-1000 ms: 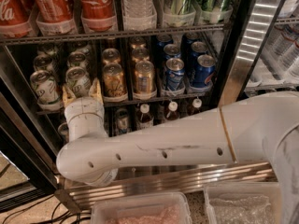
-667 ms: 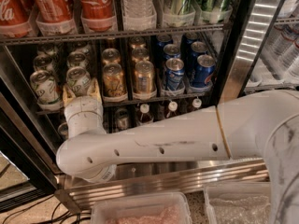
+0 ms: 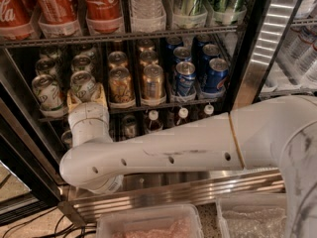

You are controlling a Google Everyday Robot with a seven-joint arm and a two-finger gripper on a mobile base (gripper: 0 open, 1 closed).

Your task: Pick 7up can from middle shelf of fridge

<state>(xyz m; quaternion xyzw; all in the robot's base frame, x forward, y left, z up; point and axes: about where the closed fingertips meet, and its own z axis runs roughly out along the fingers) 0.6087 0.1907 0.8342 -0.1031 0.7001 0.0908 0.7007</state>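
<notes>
The fridge (image 3: 250,58) stands open with wire shelves of drinks. The middle shelf (image 3: 163,104) holds lanes of short cans: pale 7up cans on the left, gold cans in the middle, blue Pepsi cans on the right. My gripper (image 3: 85,99) reaches in from below, at the base of the front 7up can (image 3: 83,85) in the second lane from the left. That can stands upright on the shelf. Another 7up can (image 3: 47,91) stands just to its left.
Red Coca-Cola bottles (image 3: 101,4) fill the left of the rack above. Small white-capped bottles (image 3: 182,114) stand on the rack below. Gold cans (image 3: 152,82) are just right of my gripper. My white arm (image 3: 173,155) crosses the view. Two clear plastic bins (image 3: 148,224) lie in front.
My arm has shifted very slightly. The gripper stays at the same 7up can, which has not moved.
</notes>
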